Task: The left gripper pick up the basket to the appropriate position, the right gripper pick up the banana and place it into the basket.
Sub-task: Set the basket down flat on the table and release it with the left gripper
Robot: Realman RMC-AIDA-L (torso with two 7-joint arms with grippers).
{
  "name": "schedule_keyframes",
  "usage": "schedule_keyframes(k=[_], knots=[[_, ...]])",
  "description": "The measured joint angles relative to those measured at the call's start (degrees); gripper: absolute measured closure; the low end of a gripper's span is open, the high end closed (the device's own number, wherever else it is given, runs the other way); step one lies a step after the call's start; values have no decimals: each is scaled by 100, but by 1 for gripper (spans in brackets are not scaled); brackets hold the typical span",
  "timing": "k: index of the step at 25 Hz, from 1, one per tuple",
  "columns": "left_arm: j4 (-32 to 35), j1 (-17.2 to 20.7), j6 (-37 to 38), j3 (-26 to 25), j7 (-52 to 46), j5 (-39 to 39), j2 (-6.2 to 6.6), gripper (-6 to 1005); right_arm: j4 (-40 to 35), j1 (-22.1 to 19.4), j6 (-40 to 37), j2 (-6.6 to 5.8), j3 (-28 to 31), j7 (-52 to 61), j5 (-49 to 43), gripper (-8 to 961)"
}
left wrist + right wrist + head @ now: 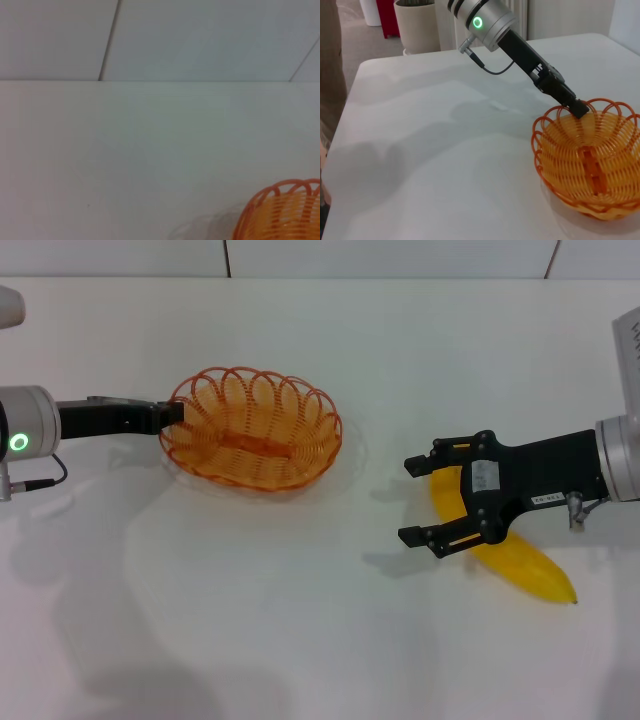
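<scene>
A shallow oval basket of orange wire loops [252, 428] sits on the white table [300, 640] with nothing inside it, its scalloped rim pinched at one end by the closed black left gripper [172, 416]. Well apart from it, the black right gripper [425, 502] hovers with fingers spread wide, the smooth bright yellow banana [510, 555] lying on the table directly beneath its fingers and palm

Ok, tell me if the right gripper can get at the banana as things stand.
Probably yes. The right gripper is open and sits over the banana, its fingers straddling the upper end, with nothing between them.
</scene>
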Motion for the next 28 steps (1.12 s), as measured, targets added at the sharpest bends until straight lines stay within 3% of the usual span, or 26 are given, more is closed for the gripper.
schedule_keyframes(k=[15, 28], knots=[[-16, 2, 1, -2, -16, -1, -6, 896, -14, -2, -9, 0, 0, 0, 0, 64], [-9, 24, 0, 8, 211, 0, -9, 715, 1, -4, -8, 0, 0, 0, 0, 64]])
